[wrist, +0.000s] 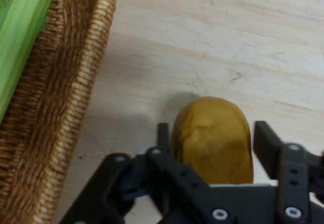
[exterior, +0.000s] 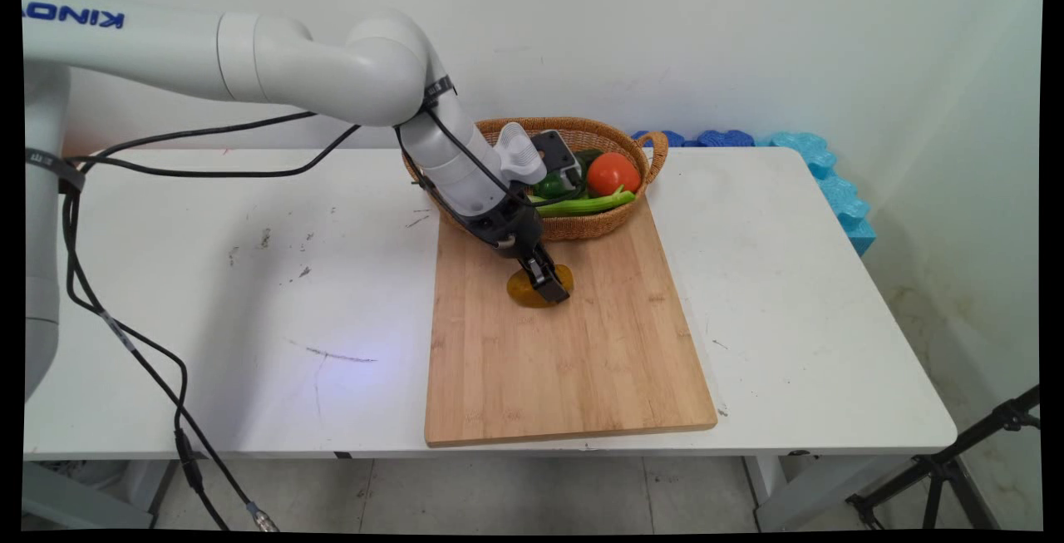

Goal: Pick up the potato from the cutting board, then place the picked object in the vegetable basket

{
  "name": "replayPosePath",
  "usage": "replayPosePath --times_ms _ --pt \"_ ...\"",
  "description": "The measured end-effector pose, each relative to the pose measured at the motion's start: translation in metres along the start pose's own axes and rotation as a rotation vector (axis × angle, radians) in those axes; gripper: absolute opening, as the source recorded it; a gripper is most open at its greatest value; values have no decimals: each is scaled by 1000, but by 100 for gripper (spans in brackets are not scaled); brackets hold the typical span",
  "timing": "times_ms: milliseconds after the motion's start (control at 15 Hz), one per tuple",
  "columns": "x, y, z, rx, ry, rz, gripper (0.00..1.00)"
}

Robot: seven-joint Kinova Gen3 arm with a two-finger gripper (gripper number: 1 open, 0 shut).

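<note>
1. Bench: white, flat and hard, scuffed with dark marks; bears the board and so needs no contact here.
2. Cutting board: pale bamboo with straight grain, smooth and rigid. Keep the fingertips just clear of its face, since scraping would likely jar the grip.
3. Wicker basket: oval, tightly woven, with loop handles, sitting at the board's far end. Stay off its ribbed wall, which is near the left side of the hand view; the weave looks apt to snag.
4. In the basket: a round, glossy red tomato and long, pale green ribbed stalks, both well clear of the hand.
5. Potato: ochre, rounded, matt-skinned with shallow dimples, lying on the board just in front of the basket. Likely firm but prone to roll, so squeeze across its widest part, evenly from both sides.
6. Gripper: black, hard-edged linkage, released and straddling the potato, one finger about touching it, the other with a sliver of gap. Centre before any squeeze.
</note>
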State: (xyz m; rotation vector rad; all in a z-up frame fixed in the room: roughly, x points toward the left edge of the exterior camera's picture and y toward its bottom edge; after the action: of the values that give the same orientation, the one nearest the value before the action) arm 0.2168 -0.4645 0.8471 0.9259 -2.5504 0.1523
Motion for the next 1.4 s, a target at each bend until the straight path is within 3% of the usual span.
replayPosePath --times_ms 533,933,1133,1400 --pt "3 7 -14 -30 11 45 0" --pt "21 13 -69 -66 45 67 0" --pt "33 9 -95 -64 55 61 0" --pt "48 -13 -126 -20 51 32 0"
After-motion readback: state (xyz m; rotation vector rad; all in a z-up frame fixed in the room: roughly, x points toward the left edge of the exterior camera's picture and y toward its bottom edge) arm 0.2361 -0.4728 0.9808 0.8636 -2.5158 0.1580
